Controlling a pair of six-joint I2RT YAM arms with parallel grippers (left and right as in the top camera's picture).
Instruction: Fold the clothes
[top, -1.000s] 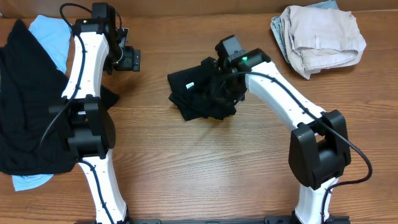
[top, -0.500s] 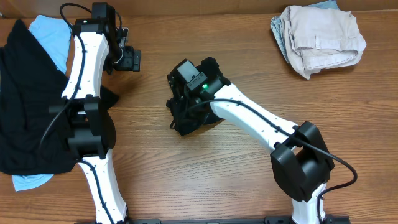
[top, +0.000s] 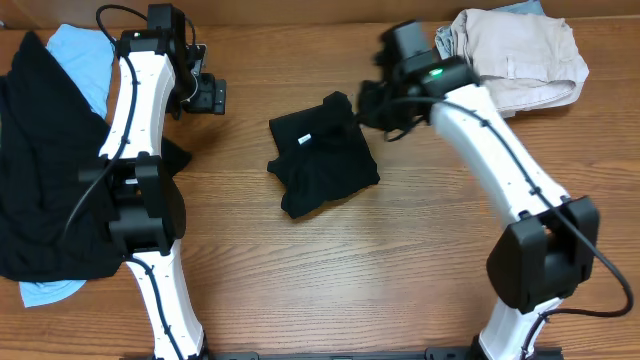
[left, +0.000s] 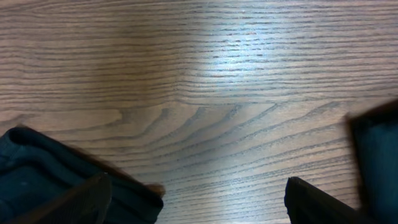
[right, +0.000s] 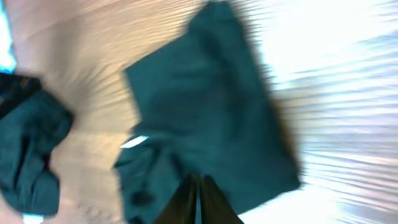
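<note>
A brown wood-grain table (top: 300, 290) is filling every view, and nothing of the room is showing beyond it. Two white-and-black arms are reaching over it, one from each side.

Three lots of cloth are lying on the table:
- One folded black fabric garment (top: 325, 165) is lying in the middle.
- One loose black fabric heap (top: 45, 170) is lying at the left, with light-blue cloth (top: 80, 50) showing from under it.
- One crumpled beige fabric bundle (top: 520, 60) is lying at the far right.

The folded garment is lying flat and skewed to the table edges. It is nearly as wide as long, its slightly longer axis running far to near, with one corner pointing far. Its small white tag (top: 307, 139) is sitting on the far-left part.

The right gripper (right: 198, 186) is hanging over that far corner with fingers pressed together; the blur is hiding whether any cloth is caught. The left gripper (top: 214, 96) is hovering at the far left, fingers spread wide over bare wood, apart from the garment.
</note>
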